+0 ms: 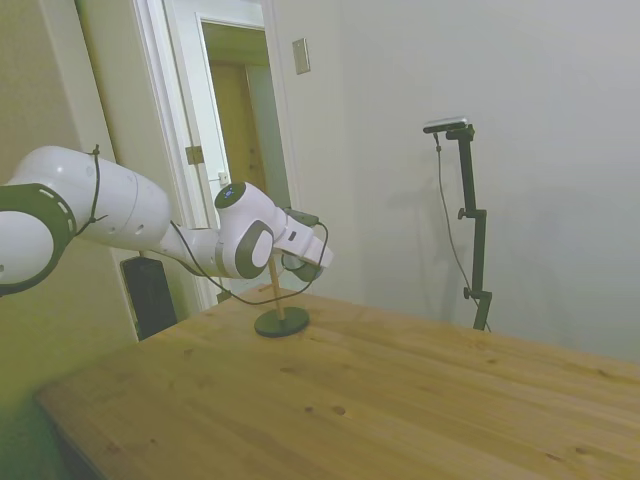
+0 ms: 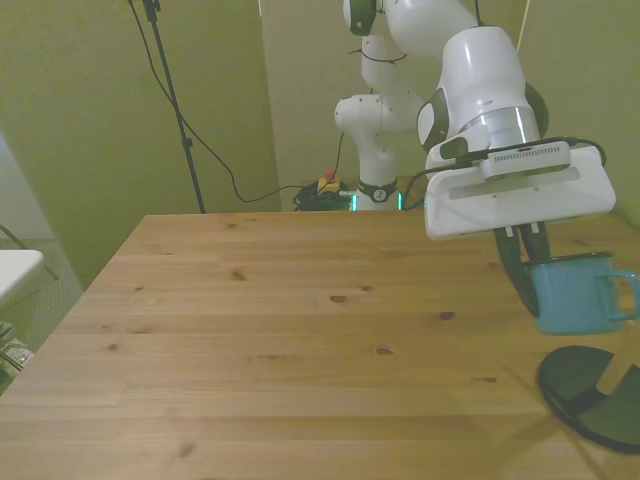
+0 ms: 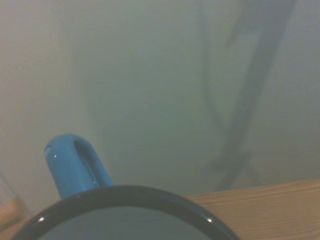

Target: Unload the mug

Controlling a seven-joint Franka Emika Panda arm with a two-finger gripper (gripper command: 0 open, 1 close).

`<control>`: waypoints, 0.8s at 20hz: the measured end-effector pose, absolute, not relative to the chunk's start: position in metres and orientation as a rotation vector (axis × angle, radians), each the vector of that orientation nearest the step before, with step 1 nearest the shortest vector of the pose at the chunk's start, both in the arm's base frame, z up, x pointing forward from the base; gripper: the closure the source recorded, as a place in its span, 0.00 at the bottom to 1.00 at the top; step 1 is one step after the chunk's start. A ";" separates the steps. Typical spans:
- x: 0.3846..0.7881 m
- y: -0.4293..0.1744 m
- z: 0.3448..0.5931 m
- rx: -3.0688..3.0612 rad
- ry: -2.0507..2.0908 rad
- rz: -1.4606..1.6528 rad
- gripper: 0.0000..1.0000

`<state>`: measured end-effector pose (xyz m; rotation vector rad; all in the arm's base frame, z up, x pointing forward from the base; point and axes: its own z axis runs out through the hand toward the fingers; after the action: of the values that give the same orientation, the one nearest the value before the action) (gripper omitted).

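The mug is blue-green with its handle toward the front view's right. It hangs tilted in the air above the dark round base of the peg stand. My gripper comes down from the white hand and is shut on the mug's rim. In the side view the gripper sits just right of the thin wooden peg, and the mug is mostly hidden by the hand. The wrist view shows the mug's dark rim and its blue handle from close by. Whether the handle touches a peg, I cannot tell.
The wooden table stretches wide to the front view's left of the stand. The stand's base sits near the table's far corner in the side view, close to a doorway. A white surface shows beyond the table's edge at the front view's left.
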<state>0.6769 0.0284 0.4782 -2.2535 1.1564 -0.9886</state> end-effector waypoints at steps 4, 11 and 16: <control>0.665 -0.022 0.467 -2.255 1.314 -0.915 1.00; 0.580 -0.071 0.459 -2.404 1.477 -0.574 1.00; 0.533 -0.091 0.446 -2.490 1.523 -0.383 1.00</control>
<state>0.5328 -0.0905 0.4457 -2.4902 1.5225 -0.3827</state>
